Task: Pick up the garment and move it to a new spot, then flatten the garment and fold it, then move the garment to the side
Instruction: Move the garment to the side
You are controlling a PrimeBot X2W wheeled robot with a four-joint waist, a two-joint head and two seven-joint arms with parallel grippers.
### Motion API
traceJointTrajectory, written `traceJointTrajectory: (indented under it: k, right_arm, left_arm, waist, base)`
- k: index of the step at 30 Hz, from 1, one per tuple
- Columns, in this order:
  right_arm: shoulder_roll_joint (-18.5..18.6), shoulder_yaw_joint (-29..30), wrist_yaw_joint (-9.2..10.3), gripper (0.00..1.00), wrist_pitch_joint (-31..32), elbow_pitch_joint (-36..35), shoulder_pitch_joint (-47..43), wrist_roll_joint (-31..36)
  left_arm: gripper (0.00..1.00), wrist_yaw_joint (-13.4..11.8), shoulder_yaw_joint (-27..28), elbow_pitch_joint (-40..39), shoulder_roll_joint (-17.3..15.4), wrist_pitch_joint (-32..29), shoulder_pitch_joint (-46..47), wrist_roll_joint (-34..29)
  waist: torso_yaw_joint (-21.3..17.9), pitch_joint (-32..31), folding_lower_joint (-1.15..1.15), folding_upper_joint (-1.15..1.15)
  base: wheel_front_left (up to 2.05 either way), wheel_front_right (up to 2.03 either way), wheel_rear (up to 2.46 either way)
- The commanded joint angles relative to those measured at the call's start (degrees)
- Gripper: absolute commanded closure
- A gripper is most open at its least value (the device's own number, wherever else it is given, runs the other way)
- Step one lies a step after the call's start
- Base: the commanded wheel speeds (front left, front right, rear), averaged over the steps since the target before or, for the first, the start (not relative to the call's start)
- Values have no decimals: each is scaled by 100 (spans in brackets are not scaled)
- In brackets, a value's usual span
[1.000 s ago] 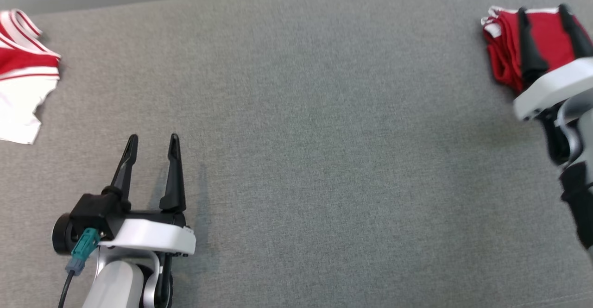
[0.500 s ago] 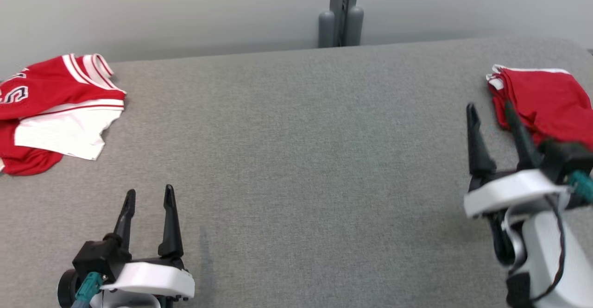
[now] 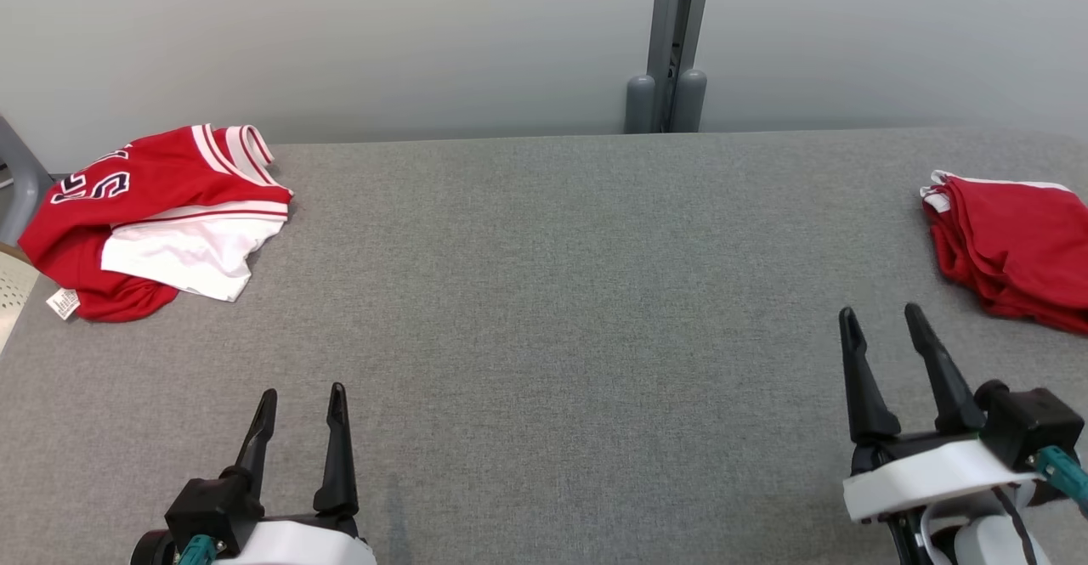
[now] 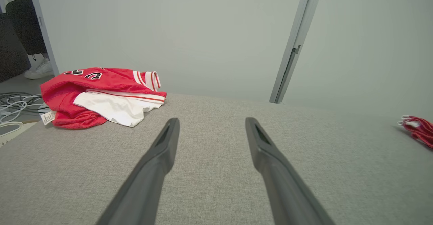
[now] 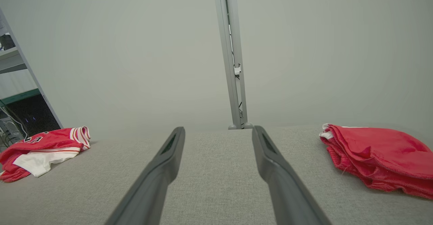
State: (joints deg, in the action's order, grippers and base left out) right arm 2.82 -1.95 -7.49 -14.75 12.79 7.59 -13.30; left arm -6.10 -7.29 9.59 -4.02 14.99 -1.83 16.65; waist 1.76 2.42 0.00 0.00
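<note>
A crumpled red-and-white jersey [image 3: 153, 208] lies at the far left of the grey table [image 3: 544, 293]; it also shows in the left wrist view [image 4: 101, 89] and the right wrist view [image 5: 40, 147]. A folded red garment [image 3: 1011, 242] rests at the table's right edge, seen close in the right wrist view [image 5: 375, 154]. My left gripper [image 3: 303, 391] stands open over bare cloth near the front left, well short of the jersey. My right gripper [image 3: 879, 310] is open too, just near-left of the folded garment and apart from it. Nothing sits between either pair of fingers [image 4: 159, 157] [image 5: 162, 164].
A grey post [image 3: 671, 47] stands against the pale wall behind the table's far edge. Cables [image 4: 17, 103] and a person's shoe [image 4: 40, 70] are on the floor past the left end. A grey chair part [image 3: 17, 174] shows at the left edge.
The head camera has tilted up, bringing the wall and both garments into view. My right gripper has drawn back from over the folded red garment toward the near edge, staying open.
</note>
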Motion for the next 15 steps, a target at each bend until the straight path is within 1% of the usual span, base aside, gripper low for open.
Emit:
traceJointTrajectory:
  k: [1, 15]
  right_arm:
    - [22, -16, 0, 0, 19, -31, -106, -83]
    - [21, -165, 0, 0, 64, -32, -322, -160]
  left_arm:
    - [0, 8, 9, 5, -4, 27, -26, -33]
    - [0, 27, -47, 72, 11, 27, -113, -45]
  waist:
    - [14, -23, 0, 0]
    - [18, -142, 0, 0]
  base:
    - [0, 0, 0]
    - [0, 0, 0]
